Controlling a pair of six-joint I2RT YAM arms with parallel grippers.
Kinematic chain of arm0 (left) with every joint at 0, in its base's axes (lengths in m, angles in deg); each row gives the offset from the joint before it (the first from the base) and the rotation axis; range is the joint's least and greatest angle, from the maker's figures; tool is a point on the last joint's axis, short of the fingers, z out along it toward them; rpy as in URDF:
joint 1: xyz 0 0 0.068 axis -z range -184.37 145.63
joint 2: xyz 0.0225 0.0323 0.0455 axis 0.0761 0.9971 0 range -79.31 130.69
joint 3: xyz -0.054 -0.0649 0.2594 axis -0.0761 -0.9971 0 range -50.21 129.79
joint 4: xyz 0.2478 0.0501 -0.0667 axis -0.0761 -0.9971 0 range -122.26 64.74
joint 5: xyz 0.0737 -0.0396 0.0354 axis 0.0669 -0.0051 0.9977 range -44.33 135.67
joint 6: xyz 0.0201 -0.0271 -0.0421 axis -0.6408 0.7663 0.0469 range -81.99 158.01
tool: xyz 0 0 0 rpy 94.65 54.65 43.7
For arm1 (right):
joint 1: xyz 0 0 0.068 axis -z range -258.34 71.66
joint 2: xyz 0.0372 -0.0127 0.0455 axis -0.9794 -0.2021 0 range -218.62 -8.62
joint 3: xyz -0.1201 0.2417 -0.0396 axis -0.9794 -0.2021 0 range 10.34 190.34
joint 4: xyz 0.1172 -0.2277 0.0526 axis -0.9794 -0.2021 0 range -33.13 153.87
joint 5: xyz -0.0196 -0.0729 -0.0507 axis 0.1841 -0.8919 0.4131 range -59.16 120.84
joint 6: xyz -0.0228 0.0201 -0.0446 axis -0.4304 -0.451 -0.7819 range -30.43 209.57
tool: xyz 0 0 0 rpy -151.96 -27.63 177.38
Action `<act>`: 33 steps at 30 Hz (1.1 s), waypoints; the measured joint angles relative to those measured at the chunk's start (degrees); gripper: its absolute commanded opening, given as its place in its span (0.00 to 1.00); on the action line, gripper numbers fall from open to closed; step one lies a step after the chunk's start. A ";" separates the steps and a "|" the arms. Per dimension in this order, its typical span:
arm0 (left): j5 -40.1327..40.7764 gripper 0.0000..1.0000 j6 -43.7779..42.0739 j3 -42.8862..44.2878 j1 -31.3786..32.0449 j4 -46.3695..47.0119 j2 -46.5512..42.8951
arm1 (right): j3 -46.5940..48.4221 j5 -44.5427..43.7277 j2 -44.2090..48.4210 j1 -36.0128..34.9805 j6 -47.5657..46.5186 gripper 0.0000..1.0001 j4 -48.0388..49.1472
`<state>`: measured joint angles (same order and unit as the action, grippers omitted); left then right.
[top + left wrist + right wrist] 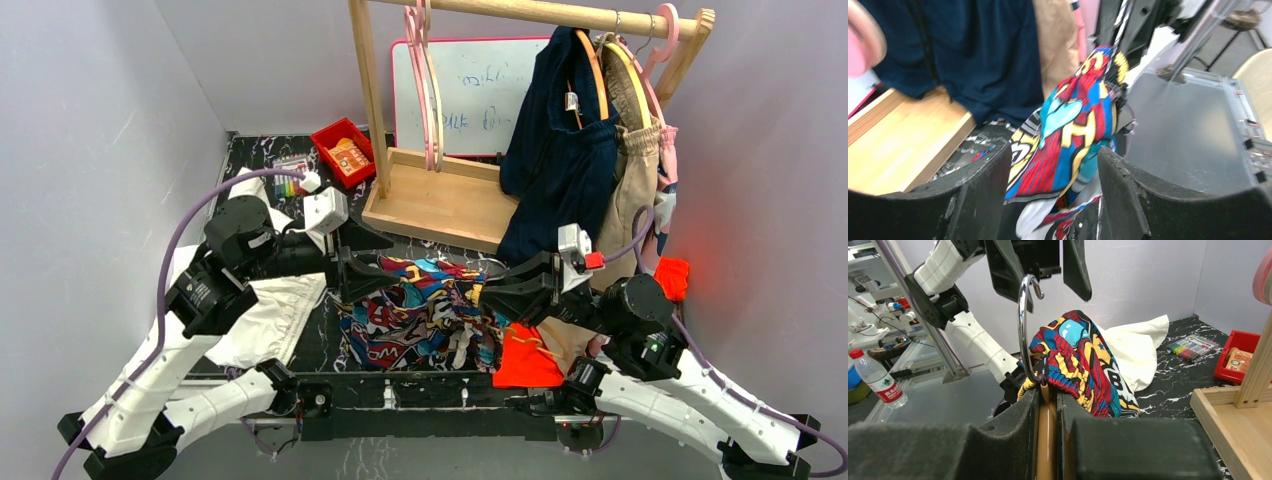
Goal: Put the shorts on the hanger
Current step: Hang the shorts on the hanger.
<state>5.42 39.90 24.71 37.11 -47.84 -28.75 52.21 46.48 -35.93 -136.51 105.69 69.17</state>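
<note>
The hanger [1046,440], hook leading toward the left hand [1053,165], is clamped lengthwise in the right hand [1048,397]. The shorts [430,310] are draped over it and hang below the left hand's parted fingers [978,195]. A black marbled counter [1173,380] lies beneath, enclosed by grey walls [100,120].

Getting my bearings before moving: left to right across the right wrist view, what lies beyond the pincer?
Clear plastic water bottle with red cap, silver metal hanger hook, multicolour comic-print fabric shorts, plain white cloth, pack of coloured markers, red plastic bin.
</note>
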 measured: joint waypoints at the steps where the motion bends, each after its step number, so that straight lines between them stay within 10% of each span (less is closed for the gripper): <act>1: 1.49 0.59 0.24 -1.25 0.00 -0.17 -0.85 | 0.00 -0.13 0.02 0.00 0.07 0.00 0.17; 12: 14.40 0.55 9.86 -12.20 -0.02 -0.63 -19.63 | 0.00 -3.82 0.74 0.00 -0.87 0.00 0.22; 21: 15.52 0.38 24.41 -12.63 -0.02 -0.13 -10.49 | -0.02 -6.69 0.63 0.00 -1.33 0.00 0.22; 33: 19.45 0.57 37.05 -13.44 -0.02 -0.98 -5.03 | -0.02 -7.80 -0.04 0.00 -1.36 0.00 0.24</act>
<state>24.87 76.95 11.26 37.09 -48.83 -33.78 52.19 38.68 -35.97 -136.51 104.34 69.42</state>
